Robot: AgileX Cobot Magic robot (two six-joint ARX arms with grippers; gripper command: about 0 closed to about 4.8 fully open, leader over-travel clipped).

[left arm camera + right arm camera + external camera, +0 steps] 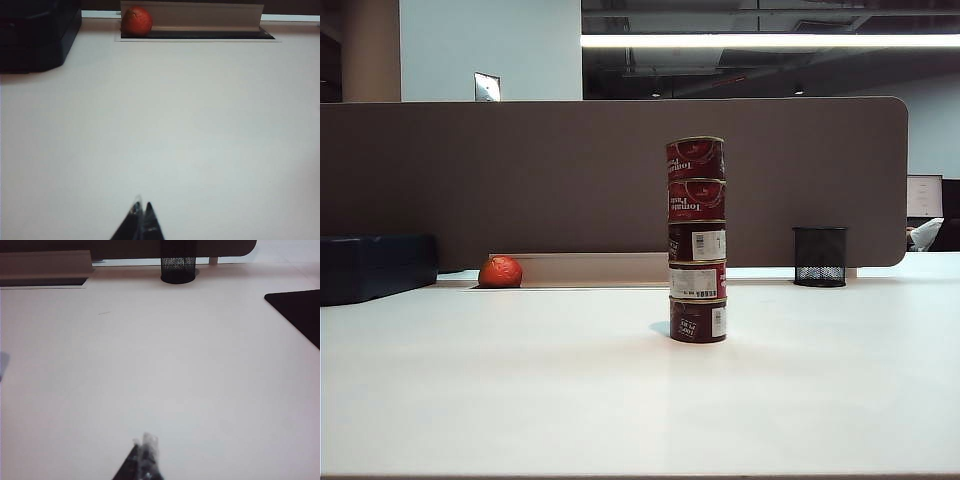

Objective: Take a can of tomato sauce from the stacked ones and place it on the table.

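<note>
Stack [697, 240] is five cans tall, standing free mid-desk, well back from the near edge and short of the far edge; desk [520, 400] around it is bare. Target is the top can [695, 158], label facing the exterior camera, sitting slightly off the line of the can under it, so the column is already not perfectly plumb. Neither arm shows in the exterior view. Left tool [141, 212] hangs low over bare desk near the near edge, tips together, holding nothing. Right tool [145, 452] is the same: pinched shut, empty, over bare desk, stack not in its wrist view. Main risk: the column is slim and tall, so any sideways nudge on approach probably topples it. A shut tool arriving at can height would ram it; it needs to open wide before closing in. Gripping too low likely catches the rim of the second can and drags it. Lifting off at an angle could shear the cans beneath. An off-centre pinch on a round tin may let it spin out. Orange ball [500, 271] and mesh cup [819, 256] sit at the far edge, clear of likely paths.
</note>
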